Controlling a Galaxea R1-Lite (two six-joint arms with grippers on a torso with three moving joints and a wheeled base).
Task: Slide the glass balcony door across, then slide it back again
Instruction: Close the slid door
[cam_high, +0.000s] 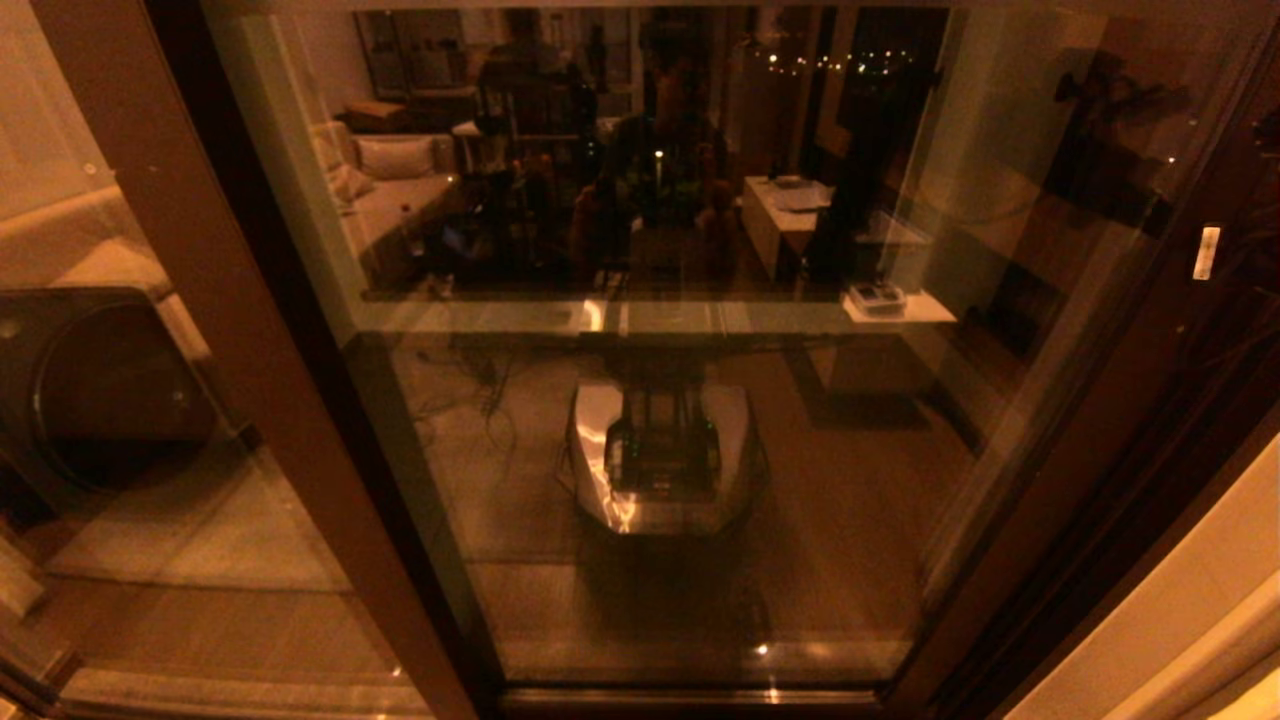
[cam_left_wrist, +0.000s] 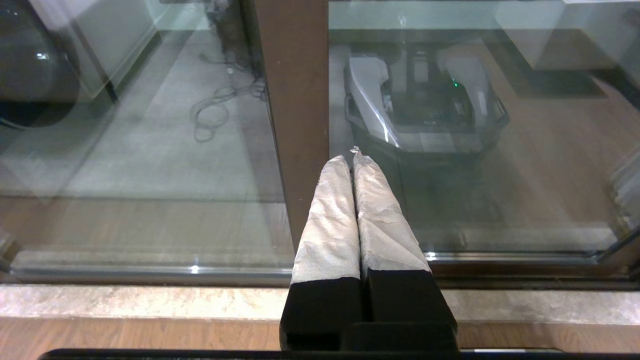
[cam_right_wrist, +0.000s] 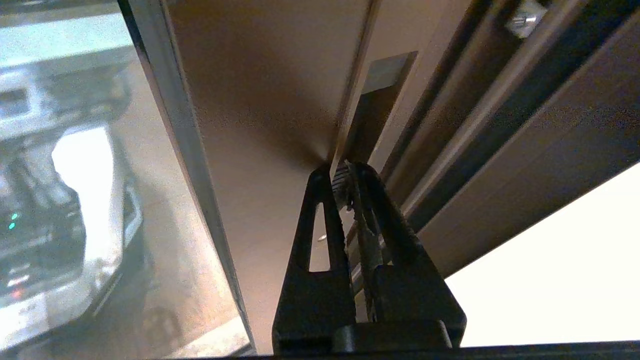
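The glass balcony door (cam_high: 700, 450) fills the middle of the head view and mirrors the room and my own base. Its dark brown stile (cam_right_wrist: 270, 100) with the narrow recessed handle slot (cam_right_wrist: 380, 100) stands close to the jamb on the right. My right gripper (cam_right_wrist: 340, 172) is at the lower end of that slot, its black fingers nearly together with the lip of the slot running between the tips. My left gripper (cam_left_wrist: 350, 157) hangs low and shut, holding nothing, its taped fingers pointing at the lighter-brown stile (cam_left_wrist: 295, 100) of the fixed panel. Neither arm shows in the head view.
A dark round appliance (cam_high: 90, 380) sits behind the fixed glass on the left. A pale stone sill (cam_left_wrist: 150, 300) and the metal track (cam_left_wrist: 150, 272) run along the floor. A white wall (cam_high: 1180, 600) adjoins the jamb on the right.
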